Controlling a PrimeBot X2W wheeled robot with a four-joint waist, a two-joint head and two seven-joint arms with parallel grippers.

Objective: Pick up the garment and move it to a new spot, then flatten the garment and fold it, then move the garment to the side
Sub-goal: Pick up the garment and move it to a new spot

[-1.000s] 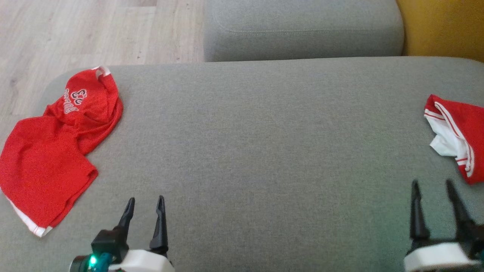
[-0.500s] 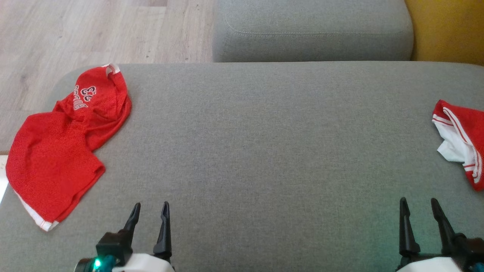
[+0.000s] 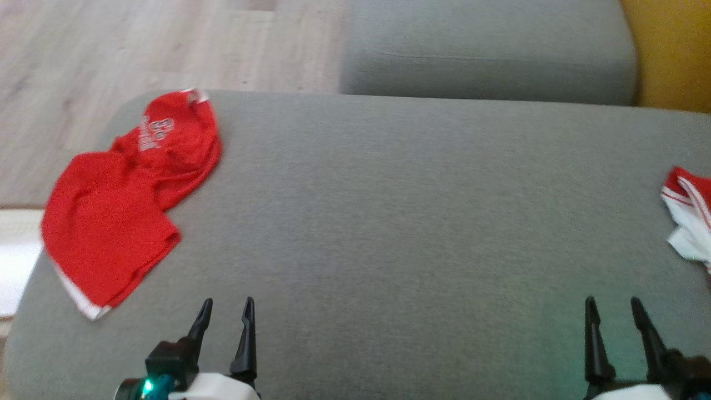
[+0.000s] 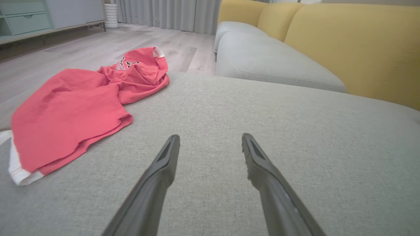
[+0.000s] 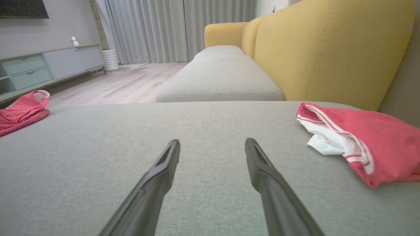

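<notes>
On cushion, forward-left of spread left hand | red garment, well apart | right hand spread

Two garments are counted: a lettered red garment at nine o'clock, a red-and-white garment at three o'clock. Two grey cushions are counted: near cushion, far cushion at twelve o'clock. Two grippers are counted: left gripper, right gripper.
</notes>
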